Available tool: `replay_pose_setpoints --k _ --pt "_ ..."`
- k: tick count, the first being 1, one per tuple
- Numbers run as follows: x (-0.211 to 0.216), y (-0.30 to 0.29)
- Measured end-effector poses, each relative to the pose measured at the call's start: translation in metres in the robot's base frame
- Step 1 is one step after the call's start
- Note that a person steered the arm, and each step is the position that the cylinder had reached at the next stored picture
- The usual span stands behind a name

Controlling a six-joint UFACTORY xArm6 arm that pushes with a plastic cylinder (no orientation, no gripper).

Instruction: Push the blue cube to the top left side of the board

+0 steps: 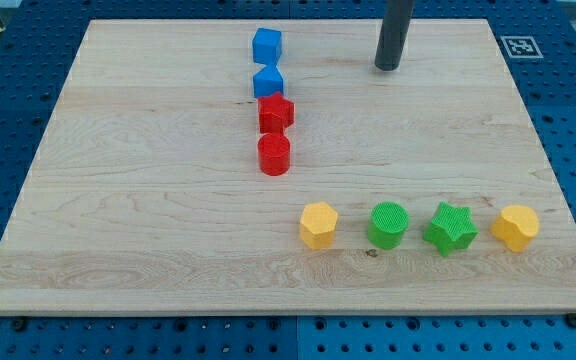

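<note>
A blue cube sits near the top of the wooden board, a little left of centre. Just below it lies a second blue block with a pointed top. My tip rests on the board well to the right of the blue cube, at about the height of the second blue block, apart from both.
A red star-like block and a red cylinder continue the column below the blue blocks. Along the lower right stand a yellow hexagonal block, a green cylinder, a green star and a yellow block.
</note>
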State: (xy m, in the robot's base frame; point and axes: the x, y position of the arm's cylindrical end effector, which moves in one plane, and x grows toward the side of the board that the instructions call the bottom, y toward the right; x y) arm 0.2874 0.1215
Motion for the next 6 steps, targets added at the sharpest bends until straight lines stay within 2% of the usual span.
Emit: replay_pose_setpoints --k 2,4,6 --pt "-0.022 -0.121" --pt "-0.033 -0.206" --pt "-0.066 -0.279"
